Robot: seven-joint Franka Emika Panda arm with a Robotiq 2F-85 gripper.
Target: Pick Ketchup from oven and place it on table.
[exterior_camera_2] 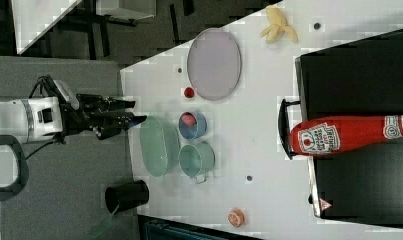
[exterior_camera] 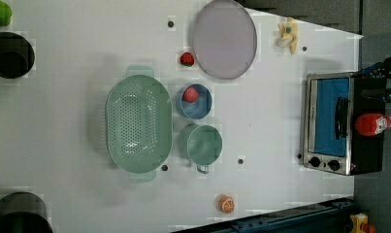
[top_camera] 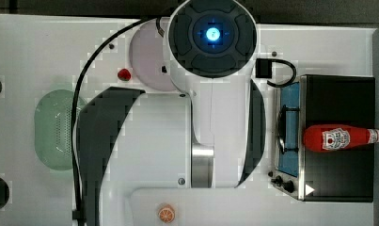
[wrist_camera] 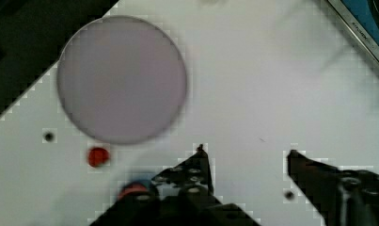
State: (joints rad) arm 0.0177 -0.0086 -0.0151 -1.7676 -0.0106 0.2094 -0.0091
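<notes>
The Ketchup [top_camera: 340,138] [exterior_camera: 372,124] [exterior_camera_2: 349,135], a red bottle with a white label and white cap, lies on its side on the oven's black top, cap pointing away from the door. The oven [top_camera: 337,103] [exterior_camera: 365,155] [exterior_camera_2: 359,65] stands at the table's edge with its blue glass door shut; its frame corner [wrist_camera: 366,23] appears in the wrist view. My gripper [wrist_camera: 247,151] [exterior_camera_2: 134,112] hangs open above the white table [wrist_camera: 253,84] [top_camera: 36,47], near the plate and far from the oven. Nothing is between its fingers.
A round greyish plate [wrist_camera: 121,77] [exterior_camera: 224,39] with a small strawberry [wrist_camera: 98,157] [exterior_camera: 187,58] beside it lies below the gripper. A green colander [exterior_camera: 138,123], a blue bowl [exterior_camera: 194,102], a green cup [exterior_camera: 203,144], an orange half [exterior_camera: 226,203] and a banana [exterior_camera: 286,36] are spread over the table.
</notes>
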